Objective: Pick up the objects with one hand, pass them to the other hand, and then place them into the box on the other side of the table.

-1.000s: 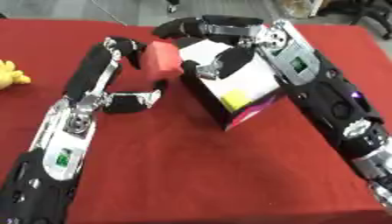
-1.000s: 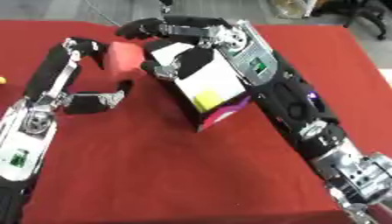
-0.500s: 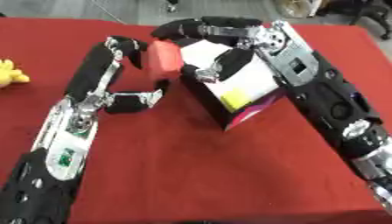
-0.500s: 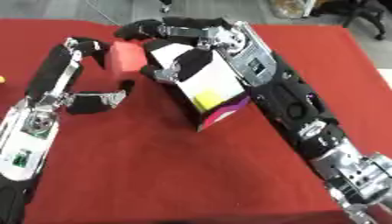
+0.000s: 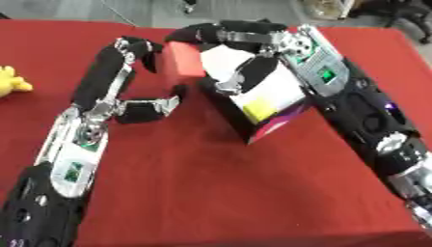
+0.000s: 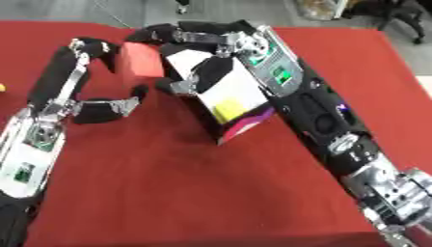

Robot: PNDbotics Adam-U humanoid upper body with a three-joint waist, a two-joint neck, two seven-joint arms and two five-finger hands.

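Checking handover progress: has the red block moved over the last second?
No. The red block sits at the same spot beside the box, between the left hand and right hand.

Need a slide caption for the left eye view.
Both hands, left and right, meet at a red block beside the box on the red table.

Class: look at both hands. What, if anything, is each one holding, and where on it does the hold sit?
Both hands meet on the red block: the left hand curls round its left side, the right hand over its top and right side.
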